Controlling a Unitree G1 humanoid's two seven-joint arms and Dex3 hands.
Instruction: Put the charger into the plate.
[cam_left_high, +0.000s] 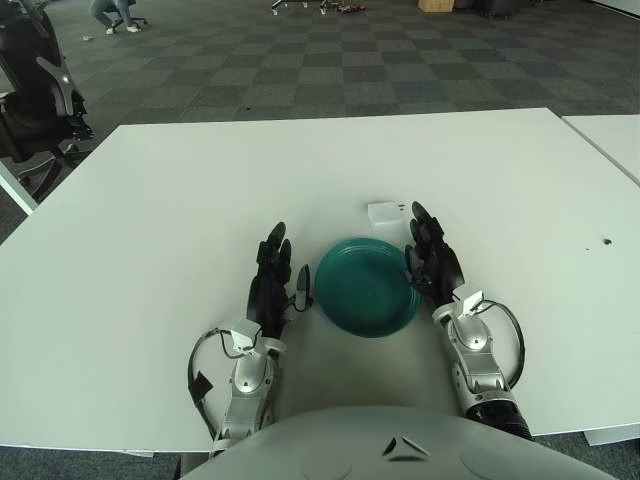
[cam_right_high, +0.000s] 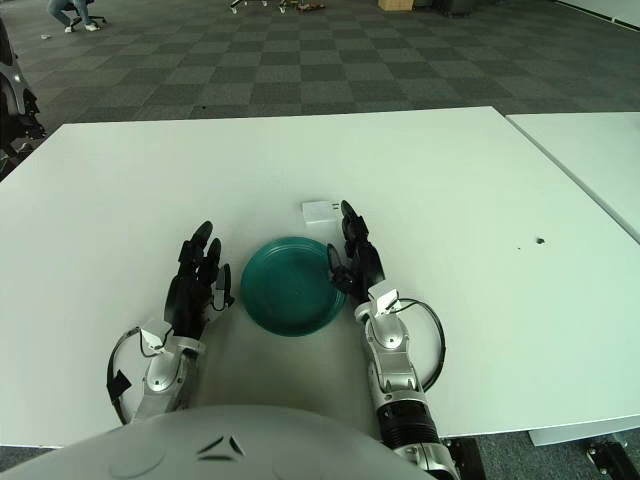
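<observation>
Teal plate (cam_left_high: 367, 285) sits on the white surface (cam_left_high: 180, 220), empty, close to the robot-side edge. Everything else placed relative to the plate.

Charger (cam_left_high: 386, 214): small white block, flat on the surface just beyond the plate's far rim, slightly toward its right side. Not in the plate. Looks just clear of the rim, though the gap is too small to call for sure.

Right hand (cam_left_high: 428, 252): at the plate's right rim, fingers extended forward and loosely spread, holding nothing. Fingertips reach up beside the charger's right end; can't tell whether they touch it. Thumb side overlaps the plate's right edge in both views. Forearm runs back from there toward the robot, with a cable loop at the wrist.

Left hand (cam_left_high: 273, 278): just left of the plate, fingers stretched forward and relaxed, holding nothing. Thumb points toward the plate's left rim, near it; contact not clear. Forearm trails back toward the robot, also with a cable loop.

Beyond the plate, the surface continues to its far edge, then dark checkered carpet floor (cam_left_high: 400, 60). An office chair (cam_left_high: 35, 95) stands off the surface's far-left corner. A second white table (cam_left_high: 610, 140) sits to the right of the plate's surface, separated by a narrow gap. Small dark mark (cam_left_high: 607, 241) on the surface well right of the plate.
</observation>
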